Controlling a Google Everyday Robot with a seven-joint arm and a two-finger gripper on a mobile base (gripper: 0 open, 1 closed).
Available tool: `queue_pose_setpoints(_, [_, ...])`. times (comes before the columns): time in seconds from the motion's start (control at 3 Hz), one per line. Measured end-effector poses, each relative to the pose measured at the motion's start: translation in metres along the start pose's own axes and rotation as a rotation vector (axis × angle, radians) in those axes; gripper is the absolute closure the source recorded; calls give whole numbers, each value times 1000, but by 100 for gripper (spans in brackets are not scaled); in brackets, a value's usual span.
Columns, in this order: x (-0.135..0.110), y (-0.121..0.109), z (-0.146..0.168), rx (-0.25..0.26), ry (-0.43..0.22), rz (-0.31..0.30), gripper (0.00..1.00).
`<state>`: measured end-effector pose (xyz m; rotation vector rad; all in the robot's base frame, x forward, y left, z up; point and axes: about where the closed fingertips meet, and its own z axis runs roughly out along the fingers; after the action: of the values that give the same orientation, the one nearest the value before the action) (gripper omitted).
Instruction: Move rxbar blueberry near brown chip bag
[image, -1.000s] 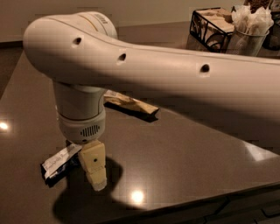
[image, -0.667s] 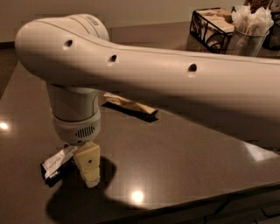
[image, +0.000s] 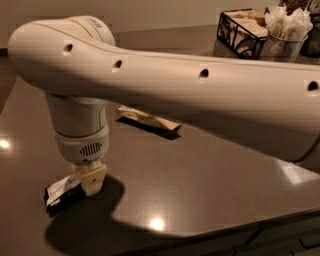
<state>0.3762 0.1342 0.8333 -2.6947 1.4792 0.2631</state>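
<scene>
The rxbar blueberry (image: 61, 191), a small dark bar with a white panel, lies on the dark table (image: 210, 165) at the front left. My gripper (image: 91, 181) hangs straight down from the wrist and sits on the bar's right end, touching or just over it. The brown chip bag (image: 147, 119), a flat cream-brown packet, lies farther back near the middle of the table, partly hidden under my arm.
My thick white arm (image: 200, 85) spans the view from the right. A black wire caddy (image: 242, 32) and a cup of napkins (image: 285, 35) stand at the back right. The table's front edge (image: 240, 235) runs along the bottom right.
The gripper has moved left and down, from beside the bar to over its right end. The bar has shifted slightly left and toward the front; the chip bag lies where it was.
</scene>
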Motion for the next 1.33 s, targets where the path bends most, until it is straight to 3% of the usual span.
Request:
queue_pose_setpoints(0.33, [1, 0, -1, 0, 0, 1, 88])
queue_pose_setpoints(0.67, [0, 0, -2, 0, -1, 1, 100])
queue_pose_setpoints(1.33, [102, -23, -68, 100, 9, 202, 100])
